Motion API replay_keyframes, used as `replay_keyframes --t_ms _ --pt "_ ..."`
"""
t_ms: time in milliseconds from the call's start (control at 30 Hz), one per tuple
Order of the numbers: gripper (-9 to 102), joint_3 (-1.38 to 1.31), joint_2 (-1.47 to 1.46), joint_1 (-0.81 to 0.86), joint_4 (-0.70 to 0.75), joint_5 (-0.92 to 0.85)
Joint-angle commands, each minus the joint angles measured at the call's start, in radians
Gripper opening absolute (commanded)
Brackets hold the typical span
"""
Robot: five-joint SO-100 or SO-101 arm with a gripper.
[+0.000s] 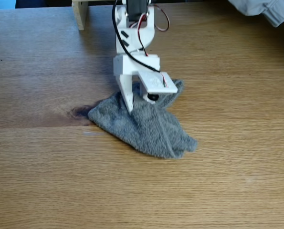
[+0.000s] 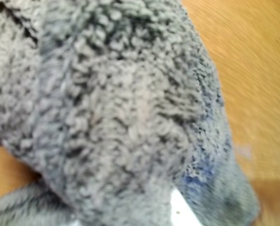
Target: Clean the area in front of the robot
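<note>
The grey terry cloth (image 2: pixel 111 108) is pressed so close to the wrist camera that only looped pile and a strip of the wooden bench (image 2: pixel 252 56) are made out, and in the fixed view it is seen bunched on the bench (image 1: pixel 227 191) beside the dark knot (image 1: pixel 79 112), directly under the white arm (image 1: pixel 134 28). The pincer (image 1: pixel 142 100) is set down into the cloth's upper edge, 1 flat finger planted in the pile; whether a fold is actually clamped cannot be told. If the hold is shallow, the cloth could be left behind on a sweep, or be rolled into a lump so that little of the bench is wiped, and the sleeve (image 1: pixel 266 9) at the far corner could be met on a wide swing.
</note>
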Motion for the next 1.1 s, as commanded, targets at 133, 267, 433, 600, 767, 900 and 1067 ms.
replay_keyframes --t_ms 133,267,433,600,767,900,1067 --pt "0 -0.54 -0.325 0.078 0.031 -0.048" --pt "0 -0.675 -0.379 0.153 0.16 -0.043" --pt "0 -0.669 -0.308 0.296 0.341 0.028" --pt "0 -0.565 -0.149 0.396 0.67 0.146" --pt "0 -0.377 0.052 0.33 0.948 0.216" --pt "0 -0.207 0.19 0.189 0.925 0.245" --pt "0 -0.035 0.291 0.014 0.687 0.215"
